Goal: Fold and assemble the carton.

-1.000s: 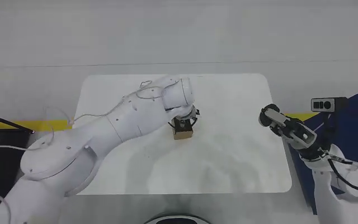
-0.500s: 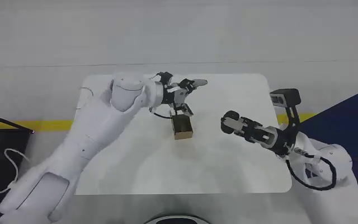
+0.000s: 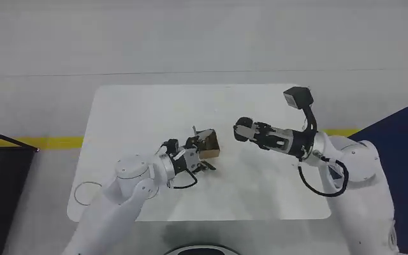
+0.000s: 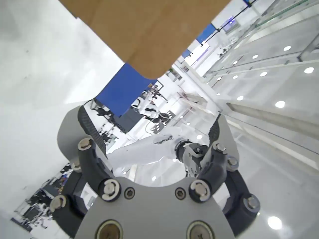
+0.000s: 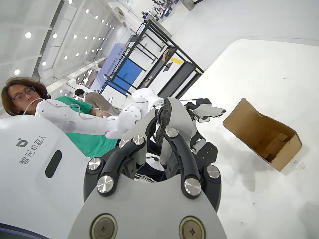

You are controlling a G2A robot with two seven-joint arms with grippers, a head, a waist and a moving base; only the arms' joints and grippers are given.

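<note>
Carton point(image 3: 208, 144) open-topped; L gripper point(image 4: 150, 118) spread wide, empty, just beside it; R gripper point(image 5: 160, 115) pinched closed, empty.

The desk point(image 3: 127, 115) is viewed straight down from well above, so that its whole top, both arms and the carton point(image 3: 208, 143) near the middle are taken in. The left wrist view is taken from just behind the left arm's fingers point(image 4: 87, 125), pointed along them and tilted up toward the hall ceiling. There the carton point(image 4: 149, 18) is seen very close and the right arm point(image 4: 149, 150) farther off. The right wrist view is taken from behind the right arm's fingers point(image 5: 172, 115), facing low across the desk point(image 5: 261, 75) toward the carton point(image 5: 264, 135), seen from farther away. The carton is shared by all three views.
</note>
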